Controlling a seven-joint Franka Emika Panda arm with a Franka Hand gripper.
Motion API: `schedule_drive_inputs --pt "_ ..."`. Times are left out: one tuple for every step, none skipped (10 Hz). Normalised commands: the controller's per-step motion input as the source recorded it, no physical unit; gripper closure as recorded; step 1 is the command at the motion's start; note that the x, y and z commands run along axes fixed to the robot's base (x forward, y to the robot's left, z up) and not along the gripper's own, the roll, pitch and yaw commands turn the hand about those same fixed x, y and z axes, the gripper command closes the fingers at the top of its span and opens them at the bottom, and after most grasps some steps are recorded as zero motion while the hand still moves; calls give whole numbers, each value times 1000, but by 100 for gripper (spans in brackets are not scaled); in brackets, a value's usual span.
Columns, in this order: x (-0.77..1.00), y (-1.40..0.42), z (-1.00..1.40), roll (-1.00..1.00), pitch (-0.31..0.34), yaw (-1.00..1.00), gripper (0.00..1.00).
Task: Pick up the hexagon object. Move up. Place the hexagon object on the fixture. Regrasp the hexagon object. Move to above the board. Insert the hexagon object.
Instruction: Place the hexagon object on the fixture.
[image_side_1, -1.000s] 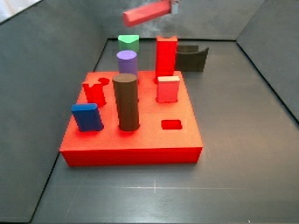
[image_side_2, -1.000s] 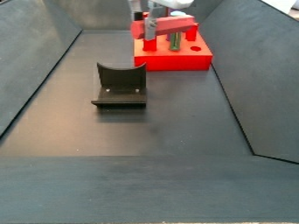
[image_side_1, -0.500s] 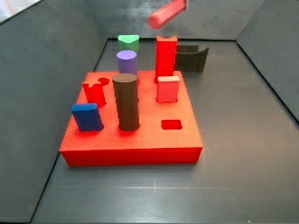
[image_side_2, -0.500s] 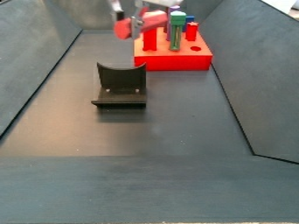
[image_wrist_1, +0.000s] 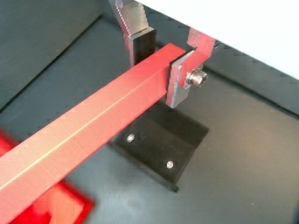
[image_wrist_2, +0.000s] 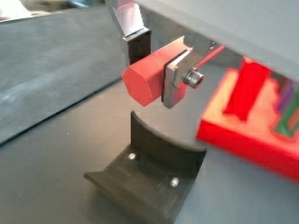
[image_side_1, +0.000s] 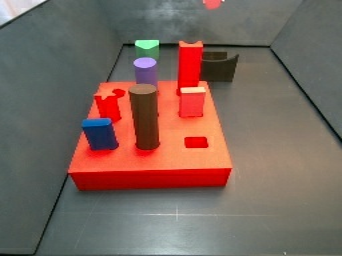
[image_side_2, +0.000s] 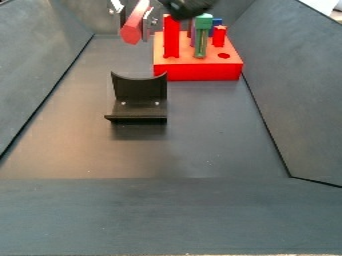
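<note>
High above the floor, the hand (image_wrist_1: 162, 63) is clamped on the hexagon rod (image_wrist_1: 93, 131), silver fingers (image_wrist_1: 184, 77) pressing its two sides near one end; same grip shows in both wrist views (image_wrist_2: 152, 63). Rod is in the air, touching only the finger pads, roughly level with a slight tilt. In a side view the rod (image_side_2: 132, 22) hangs above and behind the fixture (image_side_2: 136, 98), just beside the board (image_side_2: 199, 62), clear of both. In a side view only its tip (image_side_1: 213, 3) shows at the frame's upper edge, far above the pegs. Directly under the hand in both wrist views sits the fixture (image_wrist_1: 163, 147), well apart from the rod. Board corner (image_wrist_2: 243, 131) lies close beside the fixture. Dark floor (image_side_2: 174, 190) around the fixture is open; slanted walls (image_side_2: 47, 80) border it on both sides.
</note>
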Motion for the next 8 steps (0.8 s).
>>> schedule_drive_inputs --pt "79 48 0 -1000 527 833 100" --pt "87 47 -5 -914 561 691 100" --pt "105 49 -12 -635 580 282 100" --pt "115 55 -16 -478 558 74 100" --pt "115 50 -11 -335 498 -46 100" --pt "97 37 -5 -226 379 -137 100" --pt "80 39 -2 -171 302 -169 100" --pt "77 38 5 -130 241 -176 100"
